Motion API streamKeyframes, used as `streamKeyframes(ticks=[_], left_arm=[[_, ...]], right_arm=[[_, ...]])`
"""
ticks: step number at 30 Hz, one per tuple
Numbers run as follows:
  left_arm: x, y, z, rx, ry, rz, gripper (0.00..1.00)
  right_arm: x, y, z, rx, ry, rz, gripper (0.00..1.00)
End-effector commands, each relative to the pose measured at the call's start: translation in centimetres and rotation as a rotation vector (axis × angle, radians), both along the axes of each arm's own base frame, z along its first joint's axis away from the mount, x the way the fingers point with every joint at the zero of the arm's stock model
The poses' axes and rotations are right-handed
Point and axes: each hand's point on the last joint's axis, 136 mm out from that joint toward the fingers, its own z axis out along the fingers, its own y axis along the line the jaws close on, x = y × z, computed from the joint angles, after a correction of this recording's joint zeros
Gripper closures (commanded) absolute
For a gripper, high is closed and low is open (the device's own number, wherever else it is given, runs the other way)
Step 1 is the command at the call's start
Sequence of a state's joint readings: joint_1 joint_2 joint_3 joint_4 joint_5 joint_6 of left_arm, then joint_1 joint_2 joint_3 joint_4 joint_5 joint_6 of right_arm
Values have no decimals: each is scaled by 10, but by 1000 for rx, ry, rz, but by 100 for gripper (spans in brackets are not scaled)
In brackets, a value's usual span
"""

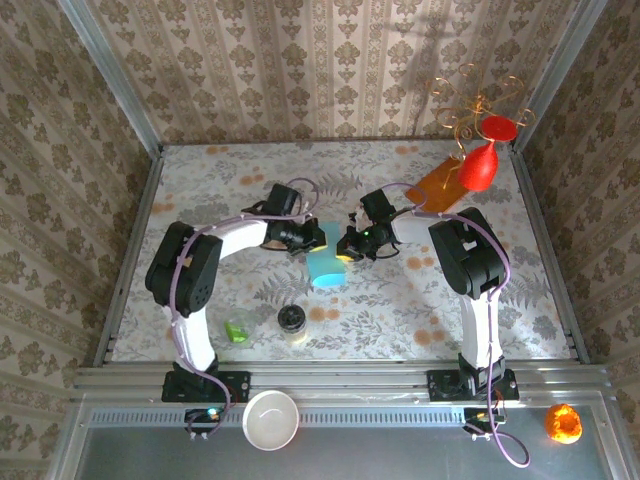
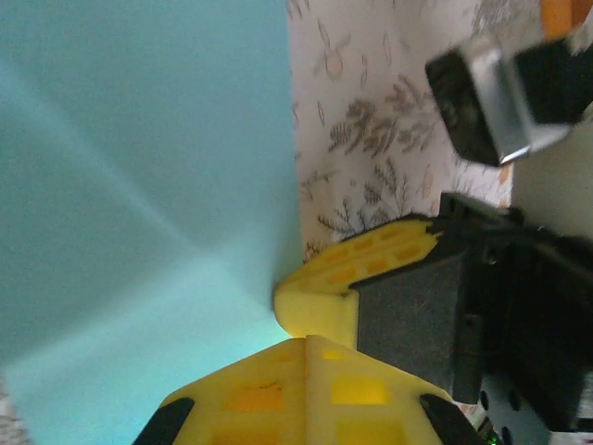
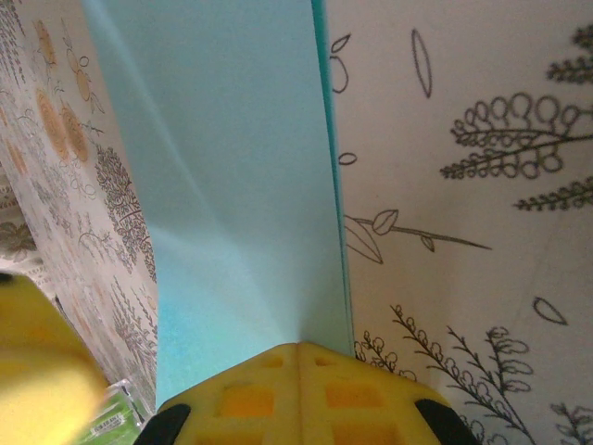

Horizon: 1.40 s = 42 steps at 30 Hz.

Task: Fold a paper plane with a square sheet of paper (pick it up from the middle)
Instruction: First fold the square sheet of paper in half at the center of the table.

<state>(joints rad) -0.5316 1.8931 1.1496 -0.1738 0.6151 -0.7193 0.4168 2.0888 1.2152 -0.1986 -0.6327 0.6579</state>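
A white bowl (image 1: 271,418) sits at the bottom edge. Above it a dark jar (image 1: 292,320) stands on the surface (image 1: 400,320). At centre frame the left gripper (image 1: 312,240) and right gripper (image 1: 345,250) meet. Both sets of jaws are pinched shut on the faintly creased blue sheet (image 1: 325,270) held between them. An orange sheet (image 1: 438,183) lies at the upper right.

Open tabletop (image 1: 220,165) along the far side; jar (image 1: 292,322) and small green thing (image 1: 237,330) near front, orange sheet (image 1: 437,184) far right.
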Motion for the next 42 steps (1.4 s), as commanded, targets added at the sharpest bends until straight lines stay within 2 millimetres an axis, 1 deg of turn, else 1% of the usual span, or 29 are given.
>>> streamKeyframes(ticks=[1,6,11,14,16,21,22,23,24,26,28,30,32,34,35,36,38,40,42], left_arm=[[-20,-3,-15,-9,86,-32,100],[-28,3,-33,3,135,-20,100],[-27,13,-45,7,157,23,100],[-34,19,-52,20,179,32,100],[-41,27,-59,35,198,44,100],[-63,58,-74,60,254,94,100],[-61,68,-74,57,262,123,100],[-63,74,-73,54,267,135,100],[-64,78,-71,49,269,141,100],[-63,82,-59,39,239,140,100],[-58,79,-42,25,199,128,100],[-51,70,-24,0,154,108,100],[-45,56,-7,-27,110,79,100],[-38,47,2,-43,87,66,100],[-44,34,4,-50,83,30,99],[-44,28,5,-59,80,16,100],[-49,16,-2,-55,99,-14,100],[-54,13,-13,-35,124,-22,100],[-59,15,-22,-17,148,-21,100]], right_arm=[[-110,-113,-124,-581,391,-65,97],[-111,-114,-125,-583,396,-66,98],[-112,-116,-126,-593,401,-67,98],[-113,-117,-126,-602,403,-67,98],[-113,-118,-126,-610,405,-66,98],[-114,-122,-127,-628,412,-63,98],[-114,-122,-128,-630,412,-62,98],[-114,-122,-128,-631,413,-63,98],[-114,-122,-128,-631,413,-62,98],[-114,-122,-128,-630,412,-62,98],[-114,-122,-128,-630,413,-61,98],[-114,-122,-129,-630,414,-63,98],[-113,-122,-128,-629,412,-62,98],[-114,-122,-128,-629,412,-62,98],[-114,-122,-128,-629,412,-63,98],[-115,-122,-129,-628,413,-62,98],[-115,-121,-129,-625,412,-64,98],[-115,-121,-130,-624,413,-65,98],[-115,-121,-130,-623,415,-64,98]])
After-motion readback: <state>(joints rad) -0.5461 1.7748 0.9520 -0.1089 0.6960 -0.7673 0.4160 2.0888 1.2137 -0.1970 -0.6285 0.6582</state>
